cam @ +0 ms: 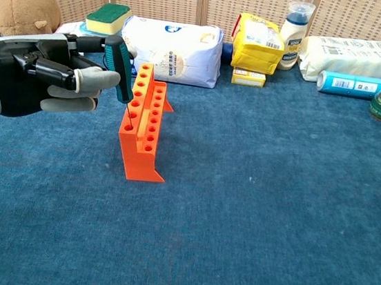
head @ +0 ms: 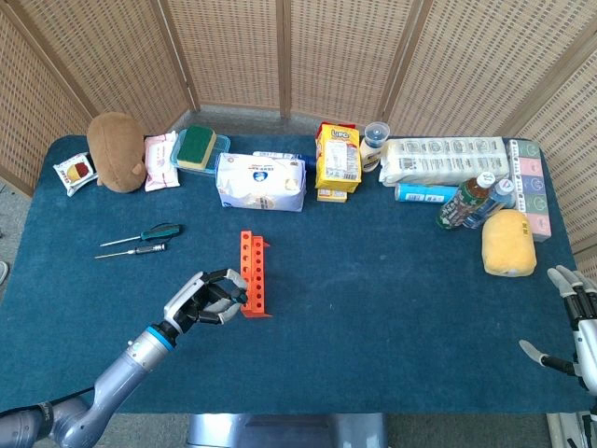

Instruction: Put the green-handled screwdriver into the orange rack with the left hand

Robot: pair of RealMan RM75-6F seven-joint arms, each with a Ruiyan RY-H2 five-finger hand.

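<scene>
The green-handled screwdriver (cam: 119,70), left of centre in the chest view, stands near-upright with its shaft entering a front hole of the orange rack (cam: 142,125). The left robot hand (cam: 41,81) grips its handle. Insertion appears only partway done; release remains. The right robot hand (head: 576,322), lower right of the head view, is spread and empty.

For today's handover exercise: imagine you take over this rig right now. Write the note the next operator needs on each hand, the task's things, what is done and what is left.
Left hand: grips the green-handled screwdriver by its handle, shaft angled down at the near end of the orange rack, tip at a near hole.
Right hand: empty, fingers spread, at the table's right edge.
Done: screwdriver picked up and brought to the rack.
Left: seat it fully in a hole, let go, withdraw.
</scene>
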